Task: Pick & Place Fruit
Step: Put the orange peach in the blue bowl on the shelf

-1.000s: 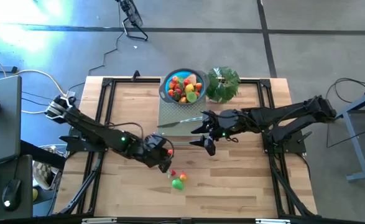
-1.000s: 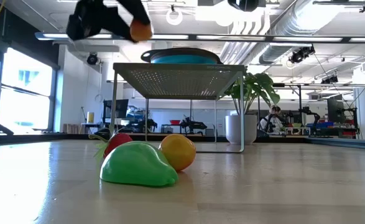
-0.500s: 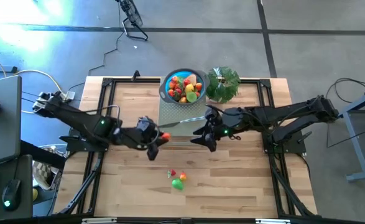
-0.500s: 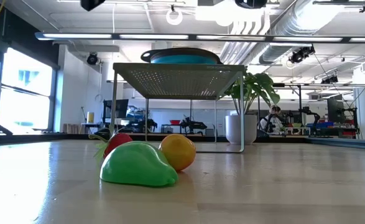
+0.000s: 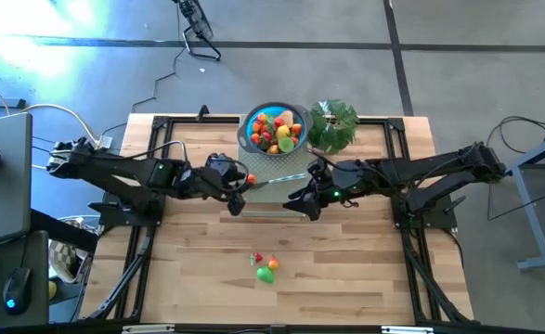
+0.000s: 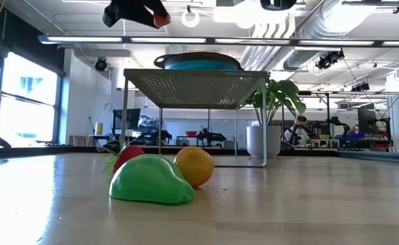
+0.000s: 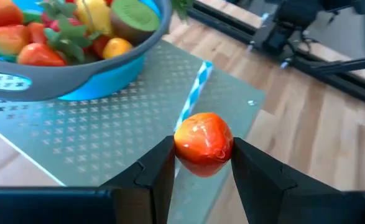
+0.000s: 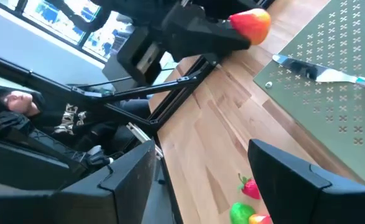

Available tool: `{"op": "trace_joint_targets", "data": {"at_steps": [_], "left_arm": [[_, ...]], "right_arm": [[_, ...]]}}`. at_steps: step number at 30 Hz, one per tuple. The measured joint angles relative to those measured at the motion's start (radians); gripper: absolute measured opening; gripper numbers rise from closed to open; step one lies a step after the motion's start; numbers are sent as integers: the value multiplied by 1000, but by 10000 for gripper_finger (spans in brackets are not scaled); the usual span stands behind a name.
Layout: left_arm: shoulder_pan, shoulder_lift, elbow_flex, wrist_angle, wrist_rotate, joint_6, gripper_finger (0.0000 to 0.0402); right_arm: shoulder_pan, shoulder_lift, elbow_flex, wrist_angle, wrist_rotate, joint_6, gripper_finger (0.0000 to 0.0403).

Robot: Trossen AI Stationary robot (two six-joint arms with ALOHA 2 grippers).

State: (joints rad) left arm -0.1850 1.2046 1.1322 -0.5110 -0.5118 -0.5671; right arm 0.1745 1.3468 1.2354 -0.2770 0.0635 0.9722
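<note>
While the left pincer (image 7: 202, 163) is clamped on a red-orange fruit (image 7: 203, 144) and hangs above the perforated metal rack (image 7: 107, 134), just short of the blue bowl (image 7: 76, 87), the main risk is a drop before the rim. Grip looks thin: fingers (image 7: 154, 171) pinch the round fruit at its sides only, so it could squirt out if the arm jerks. Bowl is already heaped with fruit, so a release from height could bounce the piece off the pile and over the edge, or knock another one out. A low approach is risky too: bowl rim sits right in the likely path, and a bump could shove the bowl along the rack. The knife (image 7: 194, 93) with the blue handle lies on the rack directly under the held fruit; a drop here lands on it and rolls anywhere. Right pincer (image 5: 302, 197) hangs spread and empty near the rack's front edge, close to the left one in the high view, so a crossing move could clip arms. Three pieces are left on the bench (image 5: 365, 269): green fruit (image 6: 151, 181), orange fruit (image 6: 194, 166), red fruit (image 6: 128, 156), bunched and touching, so the next pick could nudge the neighbours and send them rolling. Leafy plant (image 5: 333, 125) stands just beside the bowl; a wide swing could catch it.
</note>
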Motion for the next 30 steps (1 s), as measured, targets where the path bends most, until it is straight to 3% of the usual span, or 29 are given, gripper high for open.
{"op": "trace_joint_targets", "data": {"at_steps": [13,20,30], "left_arm": [[119,5,0,8,9,78,142],[217,43,0,109,139,120,142],[314,58,0,154,105,112,142]], "right_arm": [[0,0,0,-3,45,-13,250],[0,1,0,4,6,-47,250],[-1,1,0,4,-17,-215,250]]}}
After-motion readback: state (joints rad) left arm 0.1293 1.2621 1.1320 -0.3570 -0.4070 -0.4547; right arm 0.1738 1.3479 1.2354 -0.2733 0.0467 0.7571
